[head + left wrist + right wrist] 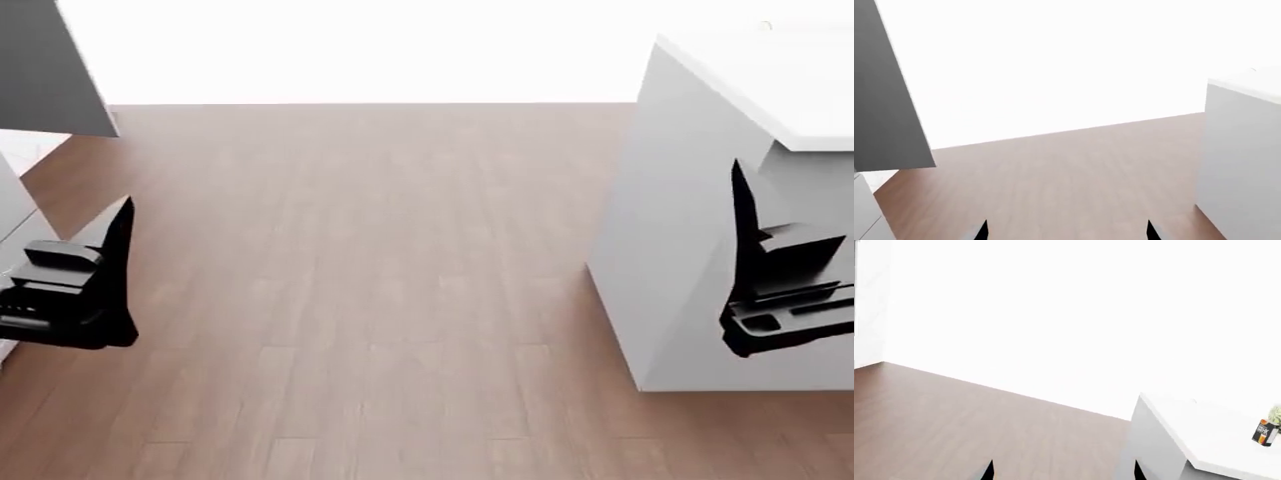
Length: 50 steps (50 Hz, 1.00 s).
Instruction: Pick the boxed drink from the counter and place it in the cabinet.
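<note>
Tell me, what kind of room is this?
Probably a kitchen: a white counter on a block base, a small boxed drink on top of it, and a wooden floor.

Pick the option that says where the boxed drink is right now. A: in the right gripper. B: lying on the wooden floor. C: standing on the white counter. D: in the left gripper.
C: the right wrist view shows the boxed drink upright on the white counter, with no gripper around it.
</note>
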{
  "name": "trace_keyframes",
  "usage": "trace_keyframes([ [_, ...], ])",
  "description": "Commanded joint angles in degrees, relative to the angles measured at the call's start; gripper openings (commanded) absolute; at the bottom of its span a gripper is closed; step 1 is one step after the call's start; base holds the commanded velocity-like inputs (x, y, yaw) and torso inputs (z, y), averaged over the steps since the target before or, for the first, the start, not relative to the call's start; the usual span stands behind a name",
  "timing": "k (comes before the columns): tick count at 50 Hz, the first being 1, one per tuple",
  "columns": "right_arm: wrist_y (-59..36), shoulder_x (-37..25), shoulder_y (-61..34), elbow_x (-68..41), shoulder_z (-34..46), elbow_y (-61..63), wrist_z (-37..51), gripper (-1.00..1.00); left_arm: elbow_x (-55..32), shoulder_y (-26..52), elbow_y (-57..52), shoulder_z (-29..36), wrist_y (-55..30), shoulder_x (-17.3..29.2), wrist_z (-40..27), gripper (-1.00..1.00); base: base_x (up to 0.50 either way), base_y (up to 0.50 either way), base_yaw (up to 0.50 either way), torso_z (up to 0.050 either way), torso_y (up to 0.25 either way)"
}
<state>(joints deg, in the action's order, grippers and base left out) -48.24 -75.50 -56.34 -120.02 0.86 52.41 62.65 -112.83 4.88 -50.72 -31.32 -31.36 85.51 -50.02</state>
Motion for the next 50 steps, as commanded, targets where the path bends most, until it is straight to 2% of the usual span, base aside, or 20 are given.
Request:
trace_keyframes([
  [1, -1.35, -0.32, -5.83, -1.46, 3.29, -1.18, 0.19, 1.00, -0.22, 0.28, 0.72, 2.05, 3.69, 3.88, 0.68, 1.00, -0.50, 0.01, 0.00, 0.000, 0.000],
  [17, -0.97, -0.19, -3.30, -1.01, 1.00, -0.49, -0.47, 1.00, -0.19, 1.94, 1.01, 1.08, 0.04, 1.03, 1.04, 1.00, -0.50, 0.00, 0.00, 0.000, 0.000],
  [26, -0.84, -0.04, 0.02, 0.10, -1.57, -0.19, -1.33, 1.00, 0.25, 1.94, 1.01, 2.19, 1.63, 2.34, 1.55, 1.00, -0.50, 0.00, 0.00, 0.000, 0.000],
  [50, -1.99, 1.04, -3.64, -0.67, 1.35, -0.40, -0.21, 1.00, 0.61, 2.54, 0.30, 4.00, 2.96, 3.00, 1.46, 1.00, -0.50, -0.04, 0.00, 0.000, 0.000],
])
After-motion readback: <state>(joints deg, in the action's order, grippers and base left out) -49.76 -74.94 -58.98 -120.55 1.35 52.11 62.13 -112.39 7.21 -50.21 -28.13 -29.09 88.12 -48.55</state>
